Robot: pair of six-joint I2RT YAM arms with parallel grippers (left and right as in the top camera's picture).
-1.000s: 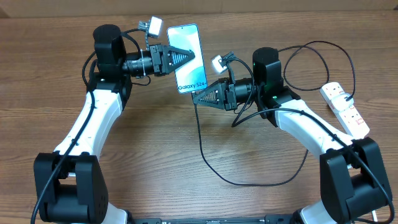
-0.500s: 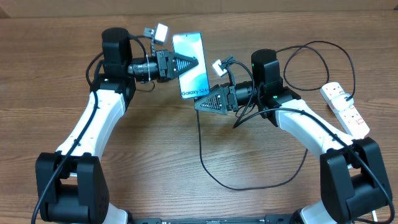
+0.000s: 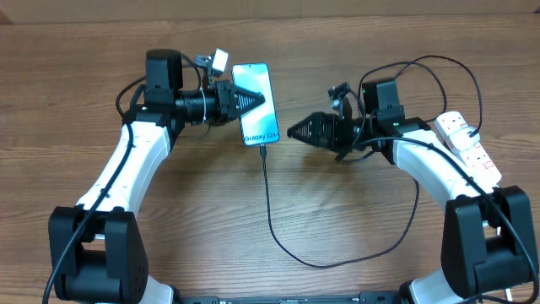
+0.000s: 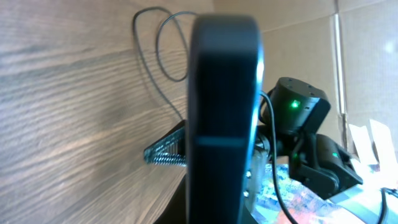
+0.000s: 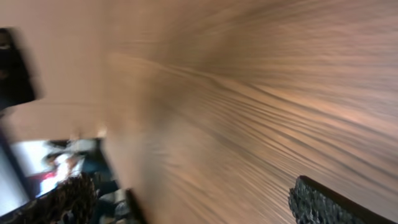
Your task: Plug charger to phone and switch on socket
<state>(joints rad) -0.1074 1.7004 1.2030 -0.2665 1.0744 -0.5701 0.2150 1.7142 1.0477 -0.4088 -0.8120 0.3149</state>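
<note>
The phone (image 3: 256, 105) has a light blue screen and sits tilted off the table, with my left gripper (image 3: 250, 100) shut on its left side. In the left wrist view the phone (image 4: 224, 106) shows edge-on as a dark slab between the jaws. The charger (image 3: 270, 203), a thin black cable, has its plug tip at the phone's lower end and hangs down from there. It loops across the table towards the white socket (image 3: 469, 149) at the right edge. My right gripper (image 3: 294, 133) stands open and empty, a short way right of the phone. One of its fingertips (image 5: 326, 205) shows over blurred wood.
The cable's big loop (image 3: 371, 249) lies on the wood in front of the right arm, and another loop (image 3: 439, 72) curls behind it near the socket. The right arm (image 4: 301, 130) with a green light shows past the phone in the left wrist view.
My right gripper has opened, let go of the cable plug at the phone's lower end and pulled back to the right. The left gripper has shifted the phone slightly down.
</note>
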